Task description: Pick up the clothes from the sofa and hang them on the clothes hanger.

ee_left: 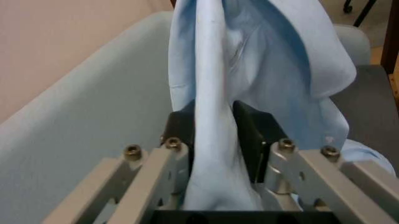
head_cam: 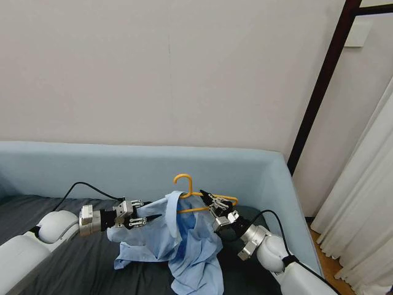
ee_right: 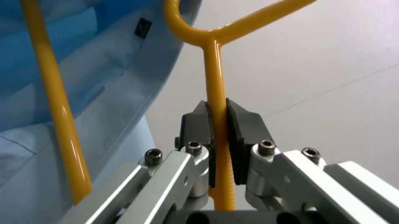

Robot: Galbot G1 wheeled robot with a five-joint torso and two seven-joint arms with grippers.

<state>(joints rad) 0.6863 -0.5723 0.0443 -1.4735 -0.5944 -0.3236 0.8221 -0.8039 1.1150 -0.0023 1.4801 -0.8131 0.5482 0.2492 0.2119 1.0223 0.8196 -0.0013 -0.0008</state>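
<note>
Left hand [head_cam: 155, 217] closes on shirt [head_cam: 190, 246], right hand [head_cam: 207, 197] clamps hanger [ee_right: 213, 70]; dark sofa cushion [head_cam: 92, 264], white wall [head_cam: 184, 74].

Left end effector [head_cam: 152, 217] closing on blue shirt [head_cam: 187, 243], right end effector [head_cam: 207, 198] holding yellow hanger [head_cam: 181, 177]

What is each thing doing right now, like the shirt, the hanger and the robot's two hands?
Blue shirt: partly draped over the hanger, its lower part bunched on the sofa seat.
Yellow hanger: held up above the seat, one side under the shirt, the other bare.
Left gripper: closing on a fold of the shirt.
Right gripper: shut on the hanger's bar.
Sofa: has the shirt's bottom resting on it.
</note>
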